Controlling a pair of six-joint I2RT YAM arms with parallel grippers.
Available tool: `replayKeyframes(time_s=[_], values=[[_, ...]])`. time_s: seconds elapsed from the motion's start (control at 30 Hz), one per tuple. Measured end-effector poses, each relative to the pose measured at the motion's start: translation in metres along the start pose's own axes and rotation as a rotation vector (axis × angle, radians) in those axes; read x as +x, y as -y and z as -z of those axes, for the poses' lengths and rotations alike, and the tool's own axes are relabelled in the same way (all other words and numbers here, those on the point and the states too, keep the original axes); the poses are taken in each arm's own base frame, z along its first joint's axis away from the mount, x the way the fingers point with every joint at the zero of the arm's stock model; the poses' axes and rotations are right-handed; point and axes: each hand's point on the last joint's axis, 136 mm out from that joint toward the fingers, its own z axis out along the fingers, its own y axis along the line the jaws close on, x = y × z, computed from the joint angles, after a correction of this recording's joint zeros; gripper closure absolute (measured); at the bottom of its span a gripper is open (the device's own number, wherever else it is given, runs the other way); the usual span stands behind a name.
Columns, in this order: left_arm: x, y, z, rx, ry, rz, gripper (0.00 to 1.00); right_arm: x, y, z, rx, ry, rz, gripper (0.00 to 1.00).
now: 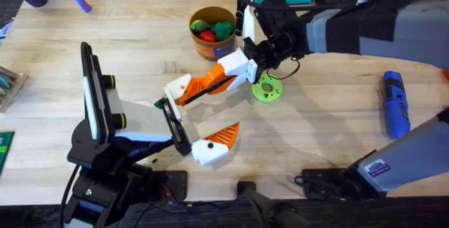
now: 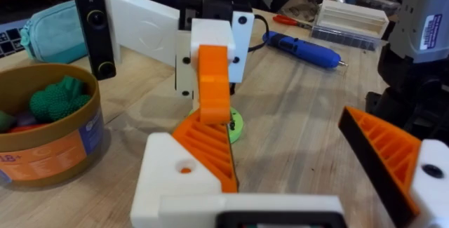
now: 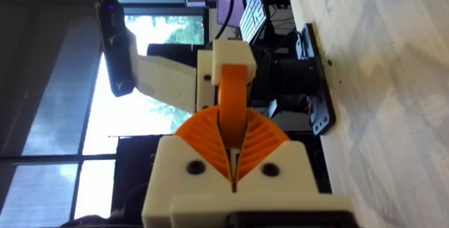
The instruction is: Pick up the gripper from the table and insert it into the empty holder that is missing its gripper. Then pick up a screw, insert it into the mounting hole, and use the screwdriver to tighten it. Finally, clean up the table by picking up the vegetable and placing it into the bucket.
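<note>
**Lining up the loose finger with its bar**

Held over the table [image 1: 84, 38], clamped tight by its orange wedge in the right gripper [image 1: 221, 79]: the gripper [image 1: 179, 88], white base turned toward the holder [image 1: 172, 119], probably for sliding on. Parked wide at that bar's far end, gripping nothing: the matching finger [image 1: 214, 144]. White lettering on the bucket [image 1: 210, 51], too cut off to read.

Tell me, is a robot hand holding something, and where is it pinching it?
Yes. The right gripper holds the gripper by its orange ribbed end, pinched between its two pads. The left gripper holds nothing.
</note>
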Motion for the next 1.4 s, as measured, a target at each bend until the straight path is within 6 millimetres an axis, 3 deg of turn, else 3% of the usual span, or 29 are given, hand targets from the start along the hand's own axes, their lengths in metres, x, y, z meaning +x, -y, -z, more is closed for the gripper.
replayKeyframes(time_s=[0.53,0.93,1.4], values=[[-0.001,-0.004,0.0,-0.02,0.003,-0.008,0.006,-0.007,-0.002,-0.001,0.004,0.005,0.057,0.99],[-0.001,-0.004,0.0,-0.025,0.003,0.004,0.006,-0.016,0.002,-0.001,0.051,0.034,0.0,0.991],[-0.002,-0.017,0.002,-0.09,0.011,0.035,0.006,-0.03,0.002,-0.015,0.155,0.091,-0.017,0.99]])
